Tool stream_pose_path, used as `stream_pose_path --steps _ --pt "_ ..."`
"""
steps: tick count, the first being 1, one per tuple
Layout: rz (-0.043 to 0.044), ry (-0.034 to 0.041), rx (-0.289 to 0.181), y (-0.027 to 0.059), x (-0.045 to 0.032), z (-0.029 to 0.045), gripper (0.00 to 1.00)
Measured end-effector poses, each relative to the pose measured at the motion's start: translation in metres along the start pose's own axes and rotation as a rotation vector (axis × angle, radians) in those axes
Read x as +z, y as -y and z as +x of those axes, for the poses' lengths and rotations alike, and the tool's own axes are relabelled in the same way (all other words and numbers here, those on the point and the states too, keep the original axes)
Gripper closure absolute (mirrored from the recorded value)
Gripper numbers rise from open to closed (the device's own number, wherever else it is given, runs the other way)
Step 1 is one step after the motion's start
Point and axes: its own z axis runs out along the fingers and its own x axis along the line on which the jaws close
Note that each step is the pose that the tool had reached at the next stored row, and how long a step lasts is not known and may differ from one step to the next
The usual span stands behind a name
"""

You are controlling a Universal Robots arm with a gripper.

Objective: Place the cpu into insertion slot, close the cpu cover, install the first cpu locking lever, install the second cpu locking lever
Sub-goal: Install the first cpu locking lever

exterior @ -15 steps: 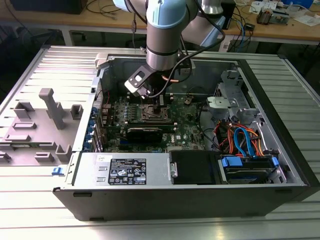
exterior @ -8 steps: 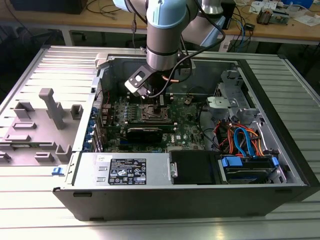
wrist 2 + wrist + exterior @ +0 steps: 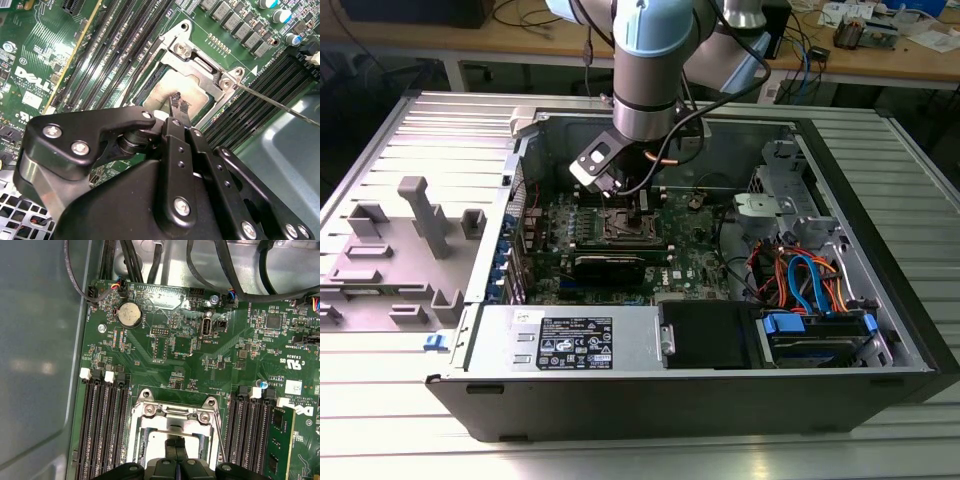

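Note:
The cpu [image 3: 162, 92], a dull silver-grey square, lies flat in the insertion slot [image 3: 172, 37] on the green board. In the first wrist view the same cpu [image 3: 159, 437] sits inside the slot's silver rim [image 3: 142, 412]. The cpu cover [image 3: 202, 65] shows as a silver frame along one edge of the chip; I cannot tell whether it lies fully down. My gripper [image 3: 179, 104] is shut, its two narrow fingertips together over the middle of the chip, at or just above its top. A thin locking lever [image 3: 280, 106] sticks out sideways from the socket's corner. In the exterior view my gripper [image 3: 632, 205] hangs inside the open computer case.
Long black memory slots [image 3: 102, 430] flank the socket on both sides. A black card [image 3: 610, 265] lies in front of it. A power supply [image 3: 570, 345] and a drive cage with blue and orange cables [image 3: 810, 290] fill the case's front and the exterior view's right. Grey fixtures [image 3: 420, 215] stand outside.

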Motion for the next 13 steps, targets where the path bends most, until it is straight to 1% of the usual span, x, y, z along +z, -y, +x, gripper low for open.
stream_pose_path --steps 4,5,6,8,13 --pt "0.0000 0.0000 0.000 -0.0001 -0.0006 0.0001 0.89" --pt "0.0000 0.0000 0.000 -0.0001 -0.0031 0.0001 0.89" --pt "0.0000 -0.0001 0.000 0.0000 -0.0077 0.0003 0.89" --pt "0.0000 0.0000 0.000 0.0000 -0.0124 0.0004 0.89" --pt "0.0000 0.0000 -0.001 0.0000 -0.0270 0.0014 0.89"
